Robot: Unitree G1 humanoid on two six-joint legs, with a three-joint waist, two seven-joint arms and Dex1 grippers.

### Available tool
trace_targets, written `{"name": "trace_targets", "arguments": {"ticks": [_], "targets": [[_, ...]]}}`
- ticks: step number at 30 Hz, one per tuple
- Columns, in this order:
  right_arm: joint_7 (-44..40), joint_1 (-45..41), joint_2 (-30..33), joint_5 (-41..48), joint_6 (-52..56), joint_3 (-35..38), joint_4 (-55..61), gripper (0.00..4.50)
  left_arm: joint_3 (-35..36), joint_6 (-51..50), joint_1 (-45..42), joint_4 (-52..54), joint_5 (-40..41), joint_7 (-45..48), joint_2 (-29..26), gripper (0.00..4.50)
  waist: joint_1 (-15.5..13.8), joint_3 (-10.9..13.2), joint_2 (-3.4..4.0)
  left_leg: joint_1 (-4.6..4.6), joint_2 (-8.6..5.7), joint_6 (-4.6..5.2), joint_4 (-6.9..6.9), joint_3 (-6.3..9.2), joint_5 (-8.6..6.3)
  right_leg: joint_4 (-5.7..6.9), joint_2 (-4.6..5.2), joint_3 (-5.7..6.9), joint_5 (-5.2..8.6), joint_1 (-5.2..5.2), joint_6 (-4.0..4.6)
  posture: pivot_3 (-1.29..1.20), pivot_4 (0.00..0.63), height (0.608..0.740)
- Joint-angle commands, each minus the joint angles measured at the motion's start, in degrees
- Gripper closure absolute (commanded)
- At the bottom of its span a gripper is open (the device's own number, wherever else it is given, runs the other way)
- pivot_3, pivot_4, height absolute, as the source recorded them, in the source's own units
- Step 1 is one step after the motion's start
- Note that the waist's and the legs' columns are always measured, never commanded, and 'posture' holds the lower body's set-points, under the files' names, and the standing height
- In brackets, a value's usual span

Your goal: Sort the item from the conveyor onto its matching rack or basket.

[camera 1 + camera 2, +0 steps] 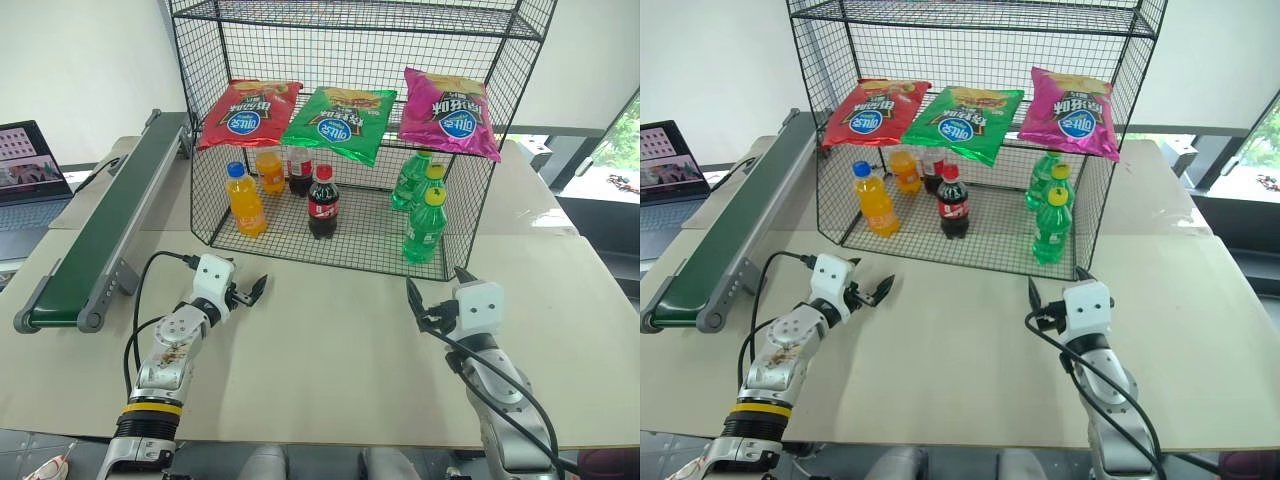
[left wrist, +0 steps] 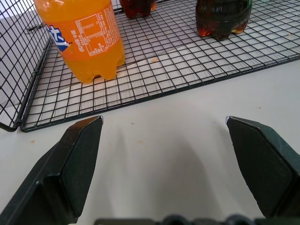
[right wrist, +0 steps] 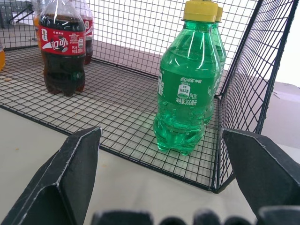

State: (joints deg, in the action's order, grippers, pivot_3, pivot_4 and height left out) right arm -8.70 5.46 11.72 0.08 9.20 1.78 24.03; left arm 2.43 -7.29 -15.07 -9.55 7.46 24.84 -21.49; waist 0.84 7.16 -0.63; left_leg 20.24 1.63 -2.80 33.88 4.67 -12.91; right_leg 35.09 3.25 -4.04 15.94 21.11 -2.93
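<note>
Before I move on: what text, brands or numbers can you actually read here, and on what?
"300" and "14" with Chinese characters: label of the green bottle.
White stylised logo on red label of the cola bottle: not legible as words.
Fine print on the orange soda bottle: too small.
Chip bags: round blue logos, characters unreadable.
Laptop screen: too small.

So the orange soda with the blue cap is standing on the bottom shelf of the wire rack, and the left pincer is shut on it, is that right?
Not quite. The orange soda does stand on the bottom shelf of the wire rack, but the left pincer is open and empty, apart from the bottle, over the table in front of the rack. The left wrist view shows its two fingers spread wide with nothing between them.
</note>
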Motion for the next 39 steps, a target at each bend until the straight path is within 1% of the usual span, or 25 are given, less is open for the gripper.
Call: {"name": "trace_targets", "arguments": {"ticks": [1, 6, 9, 13, 23, 39], "targets": [[-0.8, 0.1, 0.7, 0.1, -1.6, 0.4, 1.9, 0.0, 0.7, 1.7, 0.3, 2.0, -0.4, 0.2, -0.9, 0.03, 0.0, 0.0, 0.0, 0.0, 0.0, 0.0, 0.0, 0.0, 0.0, 0.0, 0.0, 0.0, 0.0, 0.0, 0.0, 0.0, 0.15, 0.738], [-2.1, 0.8, 1.3, 1.2, -1.2, 0.5, 3.8, 0.0, 1.0, 0.4, 2.2, 5.2, -1.8, -3.3, 0.0, 0.03, 0.0, 0.0, 0.04, 0.0, 0.0, 0.03, 0.0, 0.0, -0.02, 0.01, 0.0, 0.0, -0.03, -0.01, 0.06, 0.0, 0.15, 0.738], [-2.3, 0.8, 1.3, 1.2, -0.8, 0.2, 4.6, 0.0, 0.5, 0.8, 3.0, 6.4, -1.0, -0.7, -1.2, 0.03, 0.0, 0.0, 0.04, -0.01, 0.0, 0.03, 0.03, 0.0, -0.01, 0.04, 0.0, 0.0, -0.02, -0.01, 0.04, 0.0, 0.15, 0.738], [-2.4, 0.8, 1.0, 1.1, -0.1, -0.2, 5.2, 0.0, 3.1, -1.0, 3.7, 7.5, 3.7, 2.5, -1.5, 0.03, 0.0, -0.1, 0.11, -0.02, 0.01, 0.03, 0.03, 0.0, -0.02, 0.04, -0.01, 0.0, -0.02, -0.01, 0.03, 0.0, 0.15, 0.738], [-2.2, -0.8, 0.8, 0.9, 0.1, -0.2, 4.3, 0.0, 3.3, -2.0, 2.9, 8.2, 4.5, 2.5, -0.8, 0.03, 0.0, -0.1, 0.1, -0.01, 0.01, 0.03, 0.05, 0.0, -0.02, 0.04, -0.01, 0.0, -0.02, -0.02, 0.04, 0.0, 0.15, 0.738], [-1.8, -1.3, 0.3, 0.6, 0.1, -0.3, 4.1, 0.0, 3.2, -1.2, 0.8, 6.7, 3.8, 2.7, -1.7, 0.03, 0.0, -0.1, 0.11, -0.01, 0.01, 0.04, 0.05, 0.0, -0.02, 0.05, -0.02, 0.0, -0.04, -0.02, 0.07, 0.0, 0.15, 0.738]]}}
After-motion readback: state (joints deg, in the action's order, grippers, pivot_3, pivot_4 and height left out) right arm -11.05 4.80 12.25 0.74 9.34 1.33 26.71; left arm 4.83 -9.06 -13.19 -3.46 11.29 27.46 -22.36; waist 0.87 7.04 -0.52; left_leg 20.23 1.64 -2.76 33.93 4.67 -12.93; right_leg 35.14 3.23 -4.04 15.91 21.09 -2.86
